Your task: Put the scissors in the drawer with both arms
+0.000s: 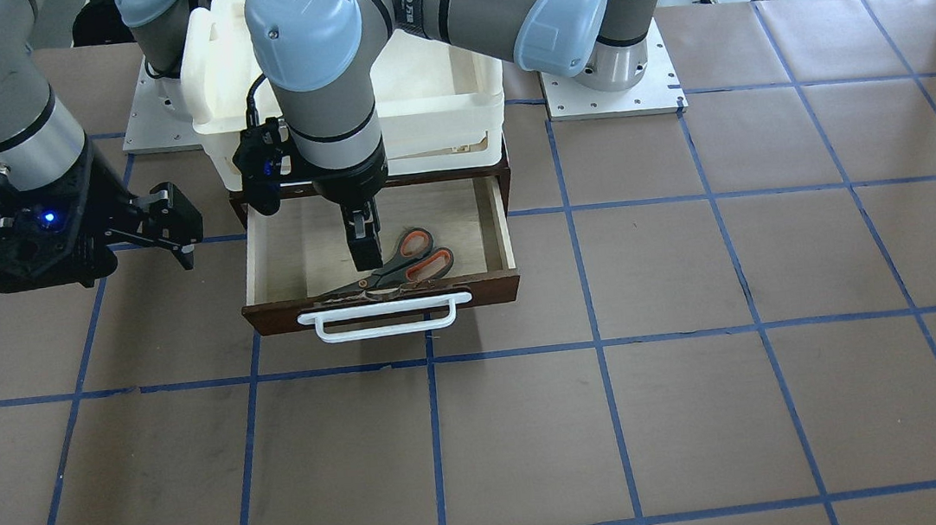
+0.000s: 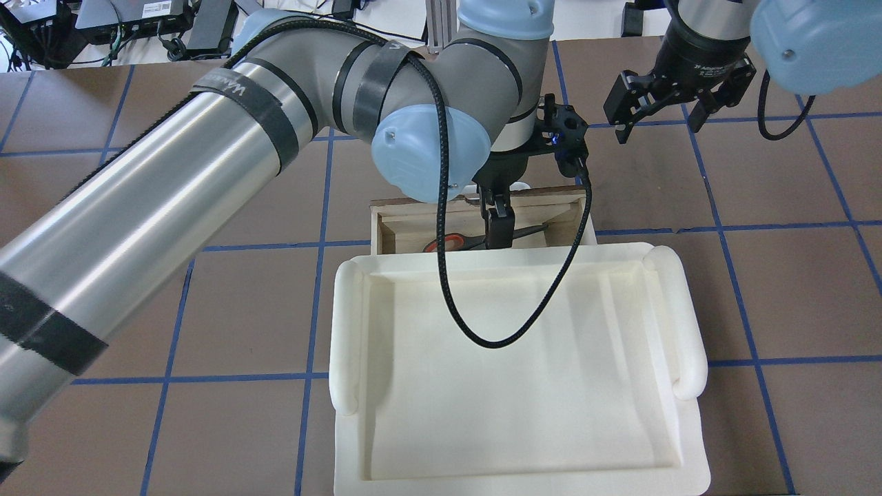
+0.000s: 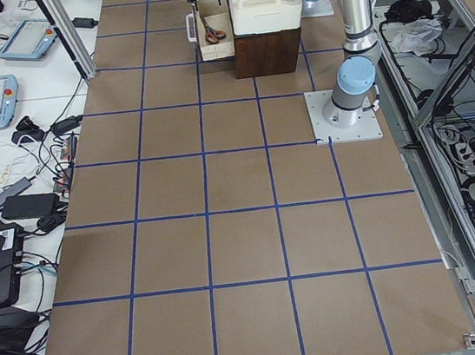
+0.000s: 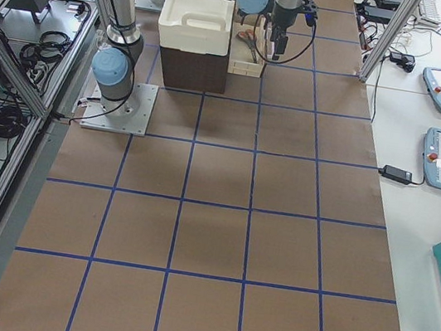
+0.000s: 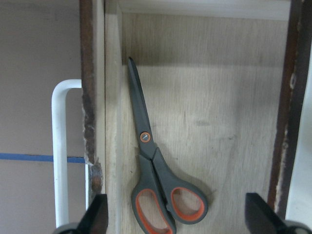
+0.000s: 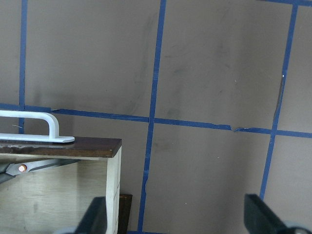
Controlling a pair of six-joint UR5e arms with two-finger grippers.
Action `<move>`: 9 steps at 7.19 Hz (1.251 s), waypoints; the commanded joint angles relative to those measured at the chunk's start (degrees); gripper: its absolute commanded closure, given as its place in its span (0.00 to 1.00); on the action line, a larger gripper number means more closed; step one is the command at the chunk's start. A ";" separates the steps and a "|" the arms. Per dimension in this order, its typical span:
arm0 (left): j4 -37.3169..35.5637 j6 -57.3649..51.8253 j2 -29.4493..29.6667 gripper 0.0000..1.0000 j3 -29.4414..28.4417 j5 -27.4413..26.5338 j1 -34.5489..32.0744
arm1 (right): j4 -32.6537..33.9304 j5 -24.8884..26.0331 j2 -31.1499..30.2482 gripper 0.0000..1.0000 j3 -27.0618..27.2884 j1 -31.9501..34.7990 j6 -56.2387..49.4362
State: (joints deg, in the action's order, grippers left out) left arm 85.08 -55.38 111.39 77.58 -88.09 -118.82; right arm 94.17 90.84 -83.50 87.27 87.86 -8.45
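The scissors (image 1: 399, 270) lie flat on the pale floor of the open drawer (image 1: 503, 224), along its front wall, with the orange-lined loops towards the robot's left. They show whole in the left wrist view (image 5: 151, 165). My left gripper (image 1: 364, 252) hovers above the drawer, well over the scissors; its fingers (image 5: 97, 217) stand wide apart, open and holding nothing. My right gripper (image 1: 173, 224) hovers open and empty above the table beside the drawer's right side, and its wrist view shows the drawer's front corner (image 6: 114, 161) and a blade (image 6: 29, 166).
A cream-white plastic tray (image 2: 689, 331) sits on top of the dark cabinet behind the drawer. The white bar handle (image 1: 391, 318) juts from the drawer front. Brown table paper with blue tape lines (image 1: 607, 422) lies all around.
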 commanded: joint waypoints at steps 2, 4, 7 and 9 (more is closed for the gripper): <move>-0.70 2.54 -3.97 0.00 -0.32 0.55 9.98 | 0.14 0.22 0.00 0.00 0.00 1.25 1.50; -3.33 3.77 -6.61 0.00 0.47 -0.24 17.79 | 0.05 4.23 0.00 0.00 0.00 5.02 4.84; -7.36 24.18 -9.34 0.00 0.91 -4.68 25.29 | 0.14 5.67 -1.76 0.00 0.00 5.57 5.90; -9.05 50.65 -12.76 0.00 6.23 -7.79 26.18 | 0.14 5.49 -1.67 0.00 0.09 6.70 7.92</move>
State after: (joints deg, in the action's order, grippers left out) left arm 76.94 -20.86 100.66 80.44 -94.39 -93.20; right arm 94.26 96.38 -85.16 87.30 93.72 -1.29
